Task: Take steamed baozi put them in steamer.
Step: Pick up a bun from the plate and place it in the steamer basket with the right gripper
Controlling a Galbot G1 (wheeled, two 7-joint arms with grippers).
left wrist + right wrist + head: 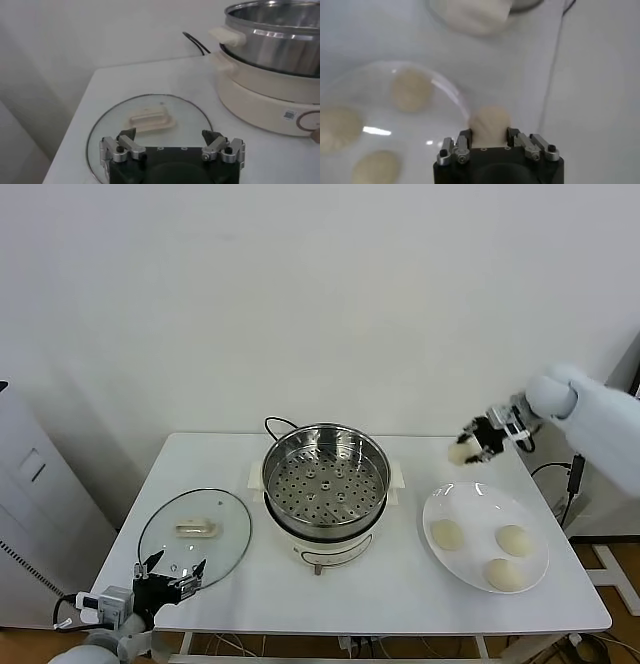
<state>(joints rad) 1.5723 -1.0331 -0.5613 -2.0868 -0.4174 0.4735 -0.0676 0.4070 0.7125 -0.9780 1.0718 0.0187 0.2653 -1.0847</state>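
So the whole setup sits on a plain white rectangular table (400, 604) pushed up against a white wall (320, 284). On the left side near the front edge there's a round clear glass lid (195, 536) lying flat, with a cream plastic handle (194, 528) in its middle. Over on the right is a flat round white plate (478, 506). A grey cabinet-looking thing (30, 504) stands off the table's left side.
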